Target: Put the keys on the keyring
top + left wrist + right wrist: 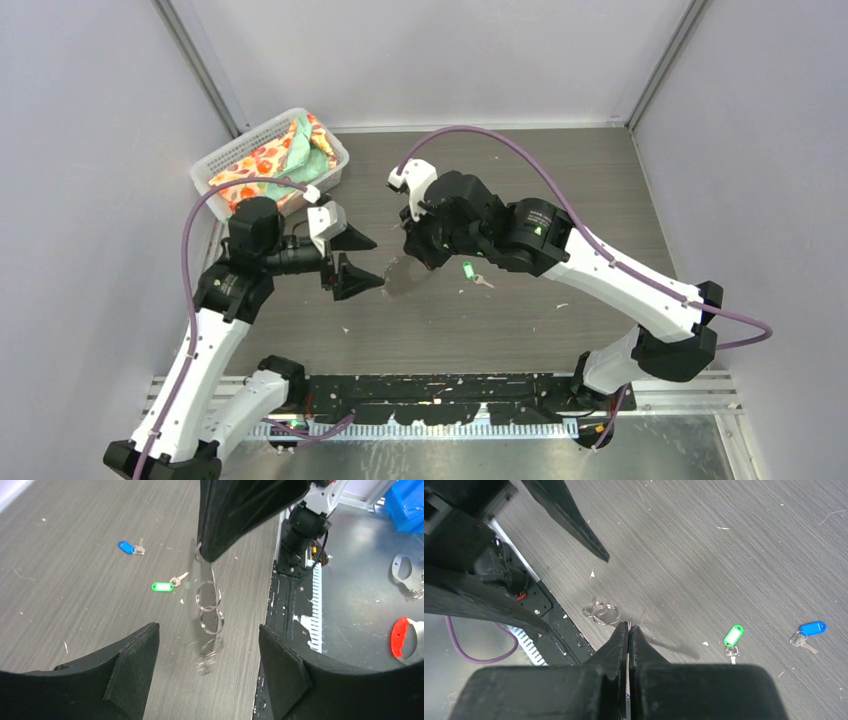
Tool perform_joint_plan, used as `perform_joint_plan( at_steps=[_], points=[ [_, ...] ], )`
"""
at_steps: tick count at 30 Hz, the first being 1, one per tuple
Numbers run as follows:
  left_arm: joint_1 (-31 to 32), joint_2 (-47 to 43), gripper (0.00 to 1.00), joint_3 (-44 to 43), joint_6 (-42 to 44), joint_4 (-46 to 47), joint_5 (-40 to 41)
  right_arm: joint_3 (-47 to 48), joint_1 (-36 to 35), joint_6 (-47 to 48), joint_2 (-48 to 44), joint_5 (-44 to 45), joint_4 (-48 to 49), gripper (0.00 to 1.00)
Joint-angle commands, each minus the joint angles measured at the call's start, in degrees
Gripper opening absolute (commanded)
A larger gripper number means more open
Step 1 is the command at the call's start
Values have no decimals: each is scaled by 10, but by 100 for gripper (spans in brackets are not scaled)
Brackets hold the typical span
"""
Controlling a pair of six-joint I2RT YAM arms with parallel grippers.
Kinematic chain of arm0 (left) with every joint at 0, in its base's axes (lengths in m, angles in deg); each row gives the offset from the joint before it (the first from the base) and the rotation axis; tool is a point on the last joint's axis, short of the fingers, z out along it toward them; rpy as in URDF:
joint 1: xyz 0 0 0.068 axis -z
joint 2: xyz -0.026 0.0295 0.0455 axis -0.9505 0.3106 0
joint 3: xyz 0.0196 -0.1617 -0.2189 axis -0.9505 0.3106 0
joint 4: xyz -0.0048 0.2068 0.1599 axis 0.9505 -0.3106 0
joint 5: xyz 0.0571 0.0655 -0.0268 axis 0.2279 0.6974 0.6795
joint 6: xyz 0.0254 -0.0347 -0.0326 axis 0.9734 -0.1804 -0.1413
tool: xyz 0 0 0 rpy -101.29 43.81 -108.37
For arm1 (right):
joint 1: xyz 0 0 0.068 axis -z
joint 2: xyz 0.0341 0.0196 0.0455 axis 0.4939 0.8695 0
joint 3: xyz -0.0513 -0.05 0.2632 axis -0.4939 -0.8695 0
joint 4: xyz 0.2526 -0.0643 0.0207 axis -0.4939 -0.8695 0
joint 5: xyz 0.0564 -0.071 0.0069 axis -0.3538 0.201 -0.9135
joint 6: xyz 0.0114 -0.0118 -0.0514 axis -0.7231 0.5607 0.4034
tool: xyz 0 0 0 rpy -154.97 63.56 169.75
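My right gripper is shut on the top of the keyring, a thin silver wire loop with small linked rings, which dangles above the table. In the left wrist view the keyring hangs from the right fingers, its lower rings blurred, between the open jaws of my left gripper. My left gripper is open and empty just left of it. The green-tagged key and the blue-tagged key lie on the table. In the right wrist view the gripper is shut, with the ring, green key and blue key beyond.
A white mesh basket with colourful cloth stands at the back left. A black base rail runs along the near edge. Off the table edge are a blue bin and a red-handled item. Grey walls close three sides.
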Motion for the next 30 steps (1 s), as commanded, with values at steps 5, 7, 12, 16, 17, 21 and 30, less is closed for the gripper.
perform_joint_plan(
  at_steps=[5,7,12,16,17,21,30],
  points=[
    [54,-12,73,49,45,64,51,75,-4,-55,25,27,-8,1],
    [64,-12,72,51,31,79,60,86,-5,-64,36,29,-20,1],
    [78,-12,71,58,26,103,87,96,-8,-74,45,20,-34,1],
    [81,-21,67,77,51,115,136,106,-7,-78,53,7,-46,1],
    [82,-24,65,82,61,115,147,107,-7,-78,54,1,-46,1],
    [82,-31,57,94,95,99,132,106,-8,-85,59,-22,-38,1],
    [85,-32,30,97,81,104,108,102,-7,-108,74,-44,-28,1]
  ],
)
